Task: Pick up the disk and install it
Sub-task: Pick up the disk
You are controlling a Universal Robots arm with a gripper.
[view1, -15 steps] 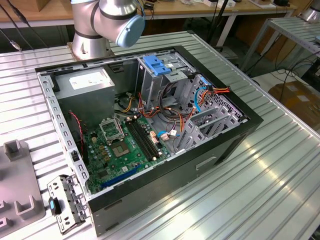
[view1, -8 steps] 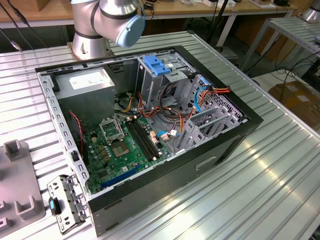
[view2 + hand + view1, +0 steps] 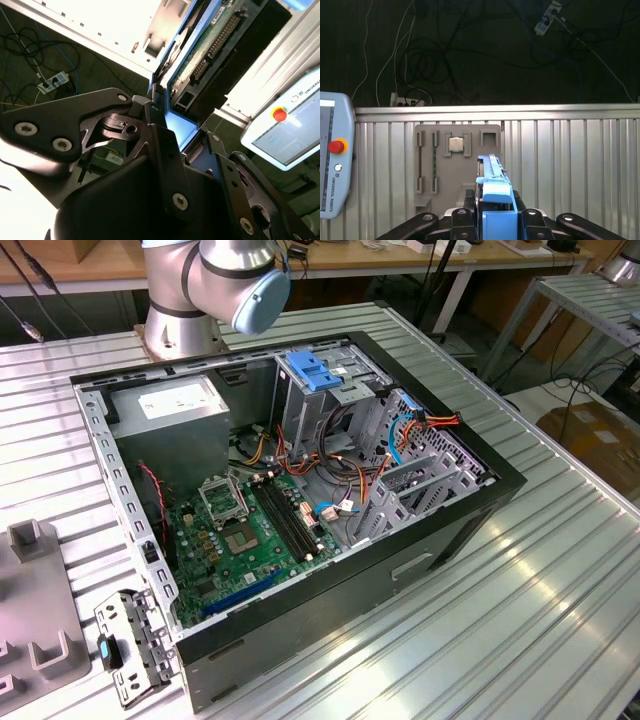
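Note:
The disk [image 3: 492, 182] is held edge-on between my black gripper [image 3: 495, 222] fingers, its bright blue carrier [image 3: 497, 200] facing the camera. In the second wrist view the same disk [image 3: 215, 45] shows its green circuit board and dark body, with the blue carrier edge [image 3: 167, 82] beside it. There my gripper [image 3: 182, 135] is shut on the carrier end. The disk hangs in the air above a ribbed metal table [image 3: 570, 165], away from the open computer case [image 3: 450, 530] that lies on its side in the exterior view.
The case holds a motherboard [image 3: 250, 530], a power supply [image 3: 175, 410], a drive cage with a light-blue latch plate [image 3: 312, 372], and orange and blue cables [image 3: 400, 430]. A grey fixture plate [image 3: 456, 175] and a teach pendant [image 3: 332, 165] lie below the disk. The arm's base [image 3: 200, 290] stands behind the case.

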